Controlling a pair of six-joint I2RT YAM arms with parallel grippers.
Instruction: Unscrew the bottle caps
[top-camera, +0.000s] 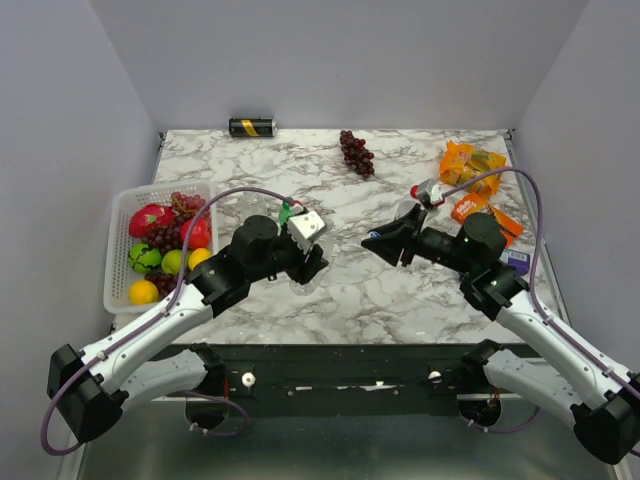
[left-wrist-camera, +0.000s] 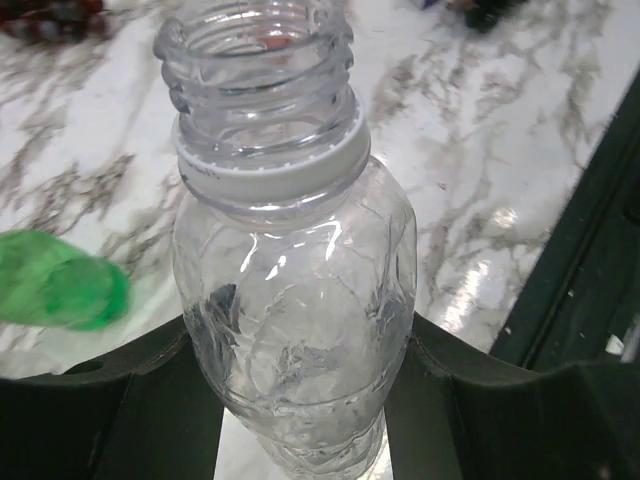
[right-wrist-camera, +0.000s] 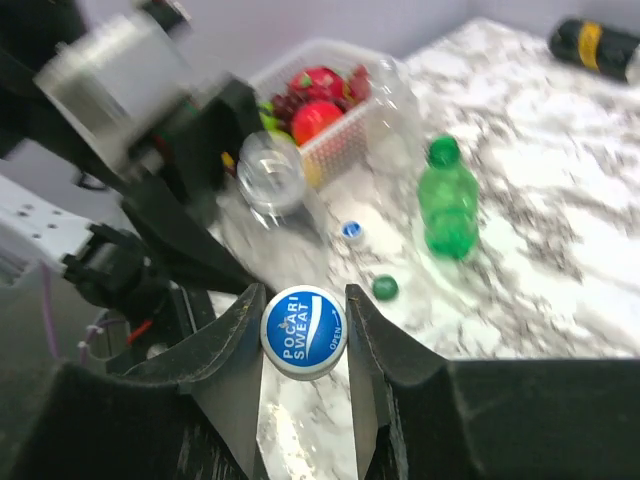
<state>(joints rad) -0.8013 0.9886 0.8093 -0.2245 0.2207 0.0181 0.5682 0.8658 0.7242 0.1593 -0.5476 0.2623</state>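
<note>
Left gripper (left-wrist-camera: 300, 400) is clamping the opened clear bottle (left-wrist-camera: 290, 250); right gripper (right-wrist-camera: 303, 308) is pinching the cap (right-wrist-camera: 303, 334), due for setting down.

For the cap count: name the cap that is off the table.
The blue Pocari Sweat cap, pinched in the right pincer; the green cap and another blue cap lie on the table.

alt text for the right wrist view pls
The right gripper pinches a blue-and-white Pocari Sweat cap. Beyond, the left gripper holds a clear bottle with its mouth open; a green bottle stands upright on the marble table, two loose caps near it.
</note>
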